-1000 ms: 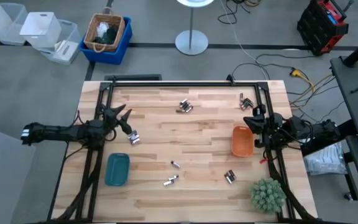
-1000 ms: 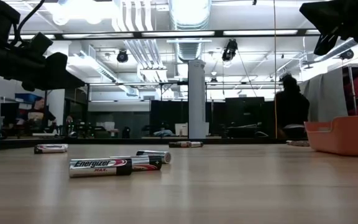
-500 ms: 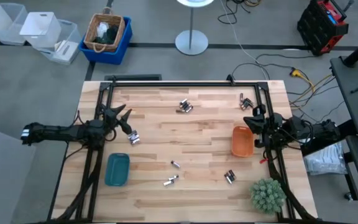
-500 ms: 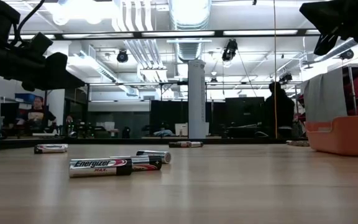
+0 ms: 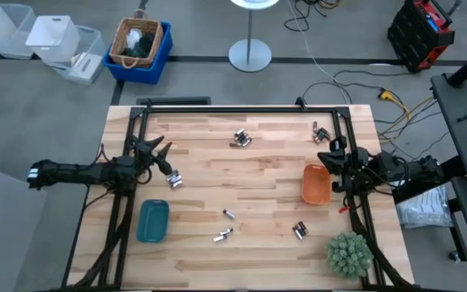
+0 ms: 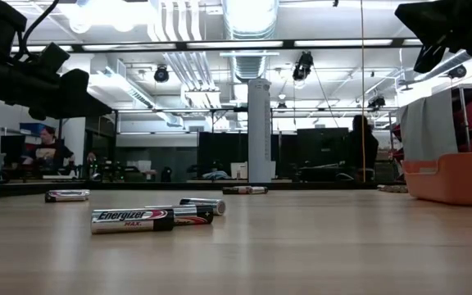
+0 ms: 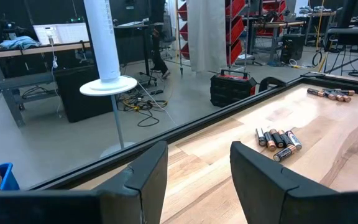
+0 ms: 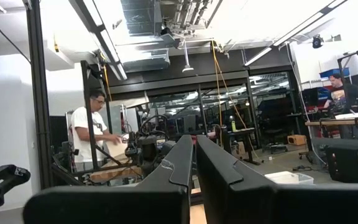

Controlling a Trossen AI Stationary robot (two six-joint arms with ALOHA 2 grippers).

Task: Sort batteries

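Batteries lie in small clusters on the wooden table: one at the far middle (image 5: 241,139), one at the far right (image 5: 321,131), one at the left (image 5: 174,181), and some near the front (image 5: 222,236) (image 5: 300,230). My left gripper (image 5: 166,157) is open at the table's left side, just beyond the left cluster, holding nothing. Its wrist view looks between the open fingers (image 7: 197,168) toward the far-middle batteries (image 7: 278,138). My right gripper (image 5: 328,153) is shut and empty at the right side, beyond the orange tray (image 5: 315,184). The right wrist view (image 8: 195,163) faces the room.
A teal tray (image 5: 153,221) sits at the front left, and a green plant (image 5: 349,253) stands at the front right corner. The black frame rails (image 5: 233,109) run along the table's far and side edges. People stand in the room beyond the table (image 8: 91,134).
Both arms and the batteries have kept still. A person in the room behind the table has walked a little way.
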